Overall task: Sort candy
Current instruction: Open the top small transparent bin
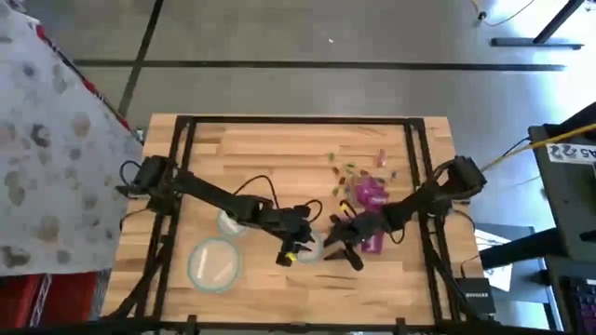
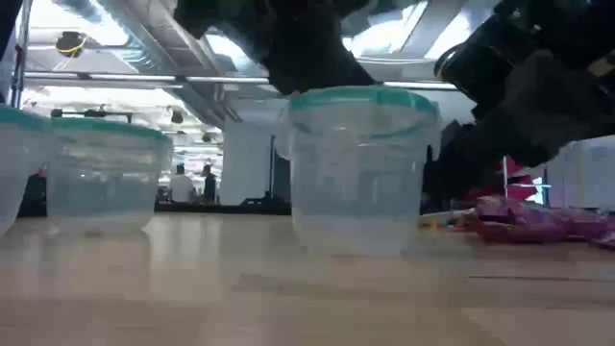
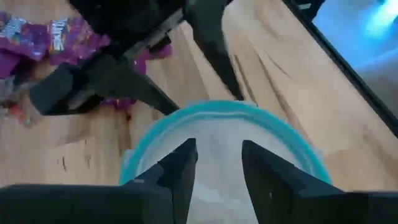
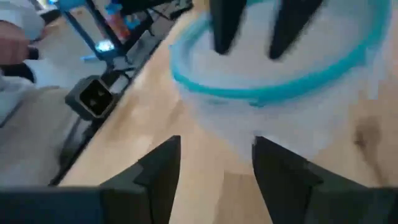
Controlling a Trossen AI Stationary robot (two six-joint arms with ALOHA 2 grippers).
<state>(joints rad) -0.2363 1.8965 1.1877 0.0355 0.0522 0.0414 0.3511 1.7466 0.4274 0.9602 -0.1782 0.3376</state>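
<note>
A clear bowl with a teal rim (image 1: 314, 249) (image 2: 360, 163) stands upright on the table between my two grippers. My left gripper (image 1: 291, 247) (image 3: 217, 171) is open, its fingers above the bowl's mouth on its left side. My right gripper (image 1: 341, 244) (image 4: 214, 171) is open just to the right of the bowl, low over the table, with bare wood showing between its fingers. The candy, a heap of magenta-purple packets (image 1: 372, 193) (image 3: 43, 37) (image 2: 538, 223), lies on the table behind my right gripper. Smaller loose pieces (image 1: 346, 169) lie farther back. I cannot see anything inside the bowl.
Two more teal-rimmed clear bowls stand to the left, one (image 1: 233, 220) under my left arm and one (image 1: 214, 264) nearer the front edge. A dark frame (image 1: 298, 121) runs around the tabletop. Bare wood lies at the far left and at the near right.
</note>
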